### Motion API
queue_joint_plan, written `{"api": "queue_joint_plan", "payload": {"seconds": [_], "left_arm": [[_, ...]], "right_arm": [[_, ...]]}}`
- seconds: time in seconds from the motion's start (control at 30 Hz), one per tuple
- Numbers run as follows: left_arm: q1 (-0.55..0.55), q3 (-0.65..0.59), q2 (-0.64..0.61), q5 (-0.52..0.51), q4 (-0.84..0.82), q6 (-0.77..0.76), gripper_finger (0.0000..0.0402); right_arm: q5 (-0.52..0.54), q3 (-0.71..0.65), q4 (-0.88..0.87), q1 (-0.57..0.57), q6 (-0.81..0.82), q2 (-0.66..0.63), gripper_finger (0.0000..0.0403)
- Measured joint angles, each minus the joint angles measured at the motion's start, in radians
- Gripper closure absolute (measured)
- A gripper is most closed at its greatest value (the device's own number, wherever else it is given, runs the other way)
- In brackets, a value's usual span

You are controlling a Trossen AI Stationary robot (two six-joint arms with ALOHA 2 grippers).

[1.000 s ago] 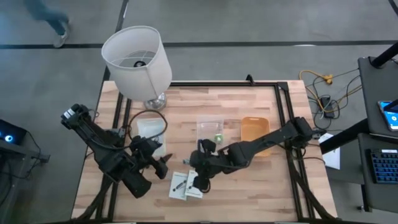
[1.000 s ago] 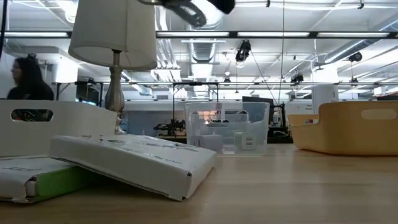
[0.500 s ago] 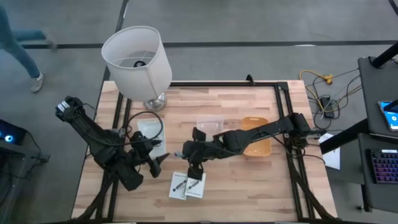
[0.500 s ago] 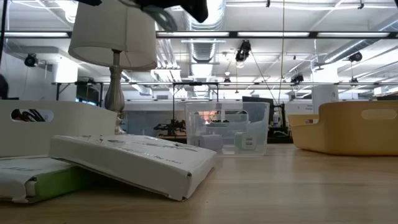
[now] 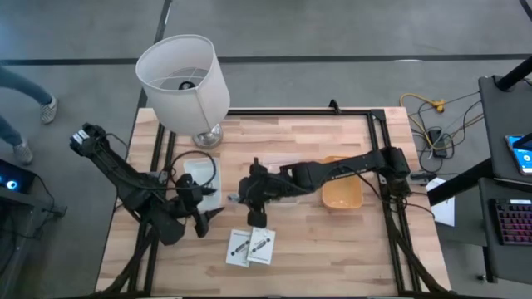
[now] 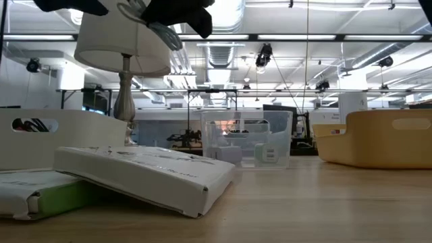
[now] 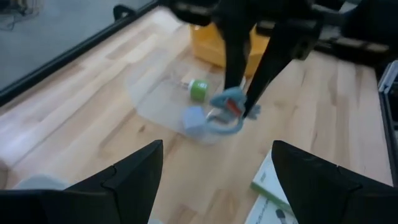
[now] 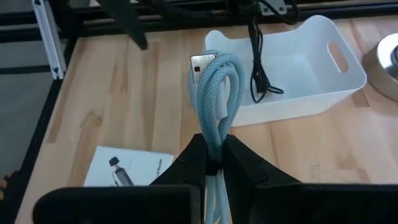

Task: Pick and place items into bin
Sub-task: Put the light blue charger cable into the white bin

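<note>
My right gripper [image 8: 212, 163] is shut on a coiled light-blue braided cable [image 8: 211, 87] with a USB plug. In the high view it [image 5: 253, 206] hovers between the white bin [image 5: 202, 177] and the clear tray. A thin black cable [image 8: 258, 68] lies in the white bin [image 8: 298, 68]. Two flat white packets [image 5: 250, 247] lie on the table near its front, one leaning on the other [image 6: 145, 172]. A green piece [image 7: 199, 89] and a blue-grey piece [image 7: 193, 117] lie in the clear tray. My left gripper [image 7: 211, 180] is open, near the bin's front [image 5: 206, 219]. My right gripper pinches the light-blue cable's coil between its two fingers [image 8: 193, 155], with several strands side by side. The fingers point down from above [image 7: 239, 68]. The coil [image 7: 227, 107] hangs at the fingertips, lifted clear above the table, and its plug end [image 8: 200, 62] sticks out past them.
A big white lampshade [image 5: 183, 76] on a metal base stands at the table's far left corner, behind the white bin. An orange bin [image 5: 342, 189] sits right of the clear tray [image 6: 246, 138]. Bare wood lies near the front right. A person's legs [image 5: 21, 116] show off the table's left.
My right gripper, still shut on the blue cable, has moved from above the packets toward the table's far edge and a little left, nearer the white bin. My left gripper has stayed nearly in place. The person beside the table has walked on.
</note>
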Motion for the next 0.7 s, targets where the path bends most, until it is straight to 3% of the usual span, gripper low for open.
{"api": "queue_joint_plan", "payload": {"seconds": [0.27,0.4,0.7], "left_arm": [[0.064,-0.066,-0.002,0.022,0.193,0.091,0.0118],[0.085,-0.082,-0.004,0.062,0.340,0.205,0.0118],[0.131,-0.121,-0.002,0.165,0.407,0.211,0.0118]], "right_arm": [[-0.015,0.000,-0.003,0.001,-0.031,0.000,0.0384],[-0.016,0.000,-0.011,0.008,-0.031,0.000,0.0384],[0.015,0.000,-0.010,0.014,-0.007,0.000,0.0382]]}}
